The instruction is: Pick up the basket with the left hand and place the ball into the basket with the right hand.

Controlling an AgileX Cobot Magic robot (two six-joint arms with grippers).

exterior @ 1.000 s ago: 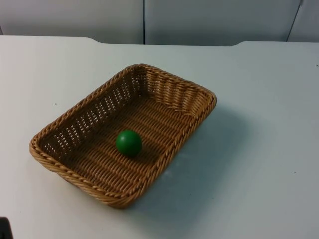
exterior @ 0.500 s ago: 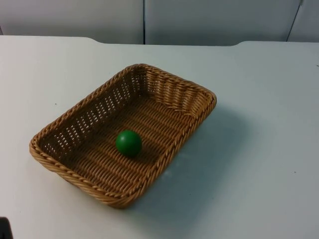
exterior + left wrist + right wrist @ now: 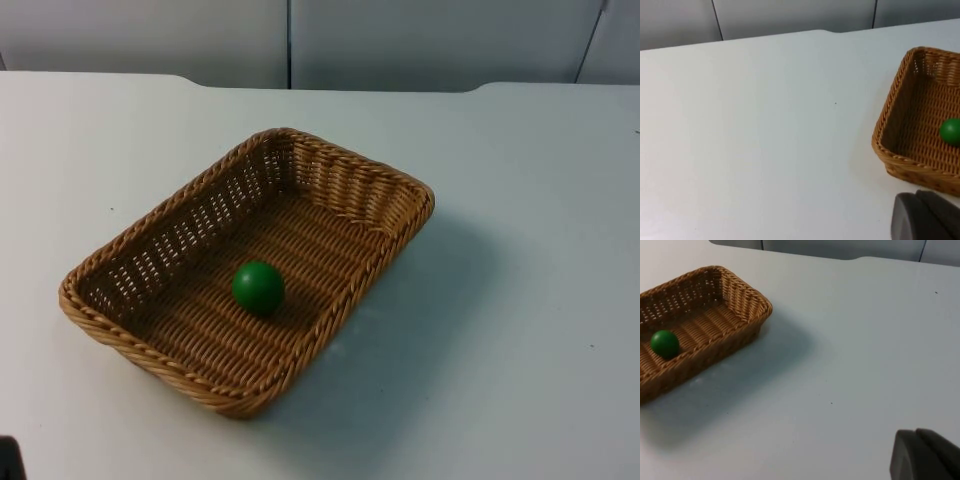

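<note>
A rectangular wicker basket (image 3: pixel 345 185) stands slantwise on the white table, a little left of the middle. A green ball (image 3: pixel 258 287) lies on its woven floor, toward the near end. Both arms are away from the basket. The left gripper (image 3: pixel 925 217) hangs over bare table to the left of the basket (image 3: pixel 912 167), with the ball (image 3: pixel 951 131) visible inside. Over bare table to the right hangs the right gripper (image 3: pixel 925 455), well apart from the basket (image 3: pixel 747 302) and the ball (image 3: pixel 664 343). Neither gripper holds anything that I can see.
The grey partition wall (image 3: pixel 420 40) closes off the table at the back. A small dark object (image 3: pixel 8 458) pokes in at the front left edge of the top view. White table top (image 3: pixel 520 300) spreads wide on both sides of the basket.
</note>
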